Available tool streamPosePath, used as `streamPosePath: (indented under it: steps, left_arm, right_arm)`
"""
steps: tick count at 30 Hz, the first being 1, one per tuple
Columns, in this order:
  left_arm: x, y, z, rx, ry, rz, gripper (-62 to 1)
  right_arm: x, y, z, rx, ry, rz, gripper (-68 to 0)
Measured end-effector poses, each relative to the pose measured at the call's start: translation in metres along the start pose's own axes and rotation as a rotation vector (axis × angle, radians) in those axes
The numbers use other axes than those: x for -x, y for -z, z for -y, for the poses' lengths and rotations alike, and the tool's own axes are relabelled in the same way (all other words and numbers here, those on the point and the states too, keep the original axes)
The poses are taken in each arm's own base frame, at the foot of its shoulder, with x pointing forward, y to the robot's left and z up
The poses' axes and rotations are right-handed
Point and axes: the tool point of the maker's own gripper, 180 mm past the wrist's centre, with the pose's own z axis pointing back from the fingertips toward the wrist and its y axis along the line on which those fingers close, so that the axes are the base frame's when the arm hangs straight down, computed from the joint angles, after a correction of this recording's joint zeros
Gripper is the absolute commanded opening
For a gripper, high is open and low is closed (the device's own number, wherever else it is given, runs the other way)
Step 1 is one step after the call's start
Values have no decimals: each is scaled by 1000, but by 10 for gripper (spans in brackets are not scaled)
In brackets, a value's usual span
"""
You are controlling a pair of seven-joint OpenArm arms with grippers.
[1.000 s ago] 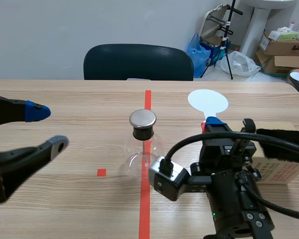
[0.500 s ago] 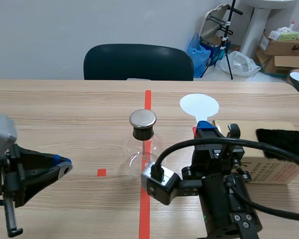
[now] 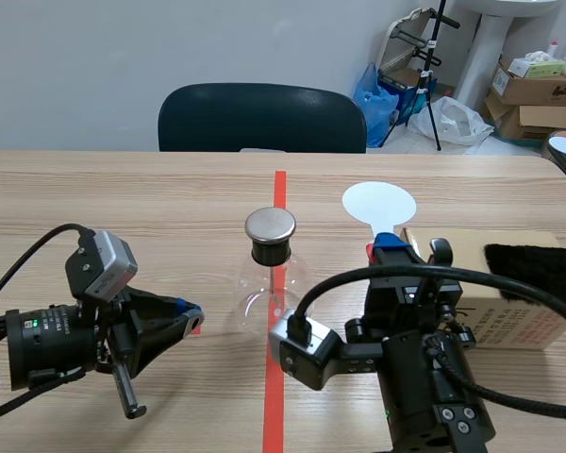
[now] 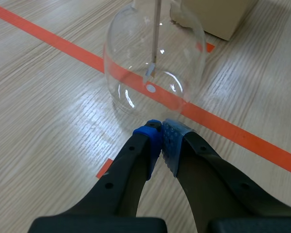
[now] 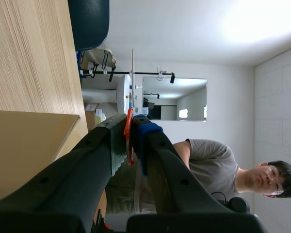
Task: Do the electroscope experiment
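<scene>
The electroscope, a clear glass flask (image 3: 270, 283) with a black stopper and a round metal cap (image 3: 270, 225), stands on the red centre line. In the left wrist view the flask (image 4: 155, 63) is just ahead of my left gripper (image 4: 161, 138), with a thin rod and foil leaf (image 4: 152, 73) inside it. My left gripper (image 3: 187, 313) is low, left of the flask, shut on nothing. My right gripper (image 3: 389, 243) is right of the flask, shut on the red handle (image 5: 129, 131) of a paddle with its white disc (image 3: 379, 203) raised.
A cardboard box (image 3: 514, 311) with a black fur patch (image 3: 538, 262) on top lies right of my right arm. A dark chair (image 3: 262, 118) stands behind the table. A small red tape square is by my left gripper. A person (image 5: 218, 160) appears in the right wrist view.
My left arm has dropped and turned toward the flask, and its fingers went from open to shut. My right gripper moved the paddle slightly left.
</scene>
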Motion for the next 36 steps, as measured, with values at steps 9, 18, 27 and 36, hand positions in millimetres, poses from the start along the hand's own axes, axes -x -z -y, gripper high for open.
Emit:
streamPosePath:
  steps: [9, 18, 27, 36]
  left_arm:
    - [-6, 15, 3, 1, -16, 33, -577]
    - [-7, 15, 2, -6, -14, 34, -577]
    - [-7, 15, 2, -6, -14, 33, -577]
    - [-7, 15, 2, -6, -14, 33, -577]
  right_arm:
    - [0, 0, 0, 0, 0, 0, -665]
    - [1, 0, 0, 0, 0, -4, -665]
    - [1, 0, 0, 0, 0, -4, -665]
    - [1, 0, 0, 0, 0, -4, -665]
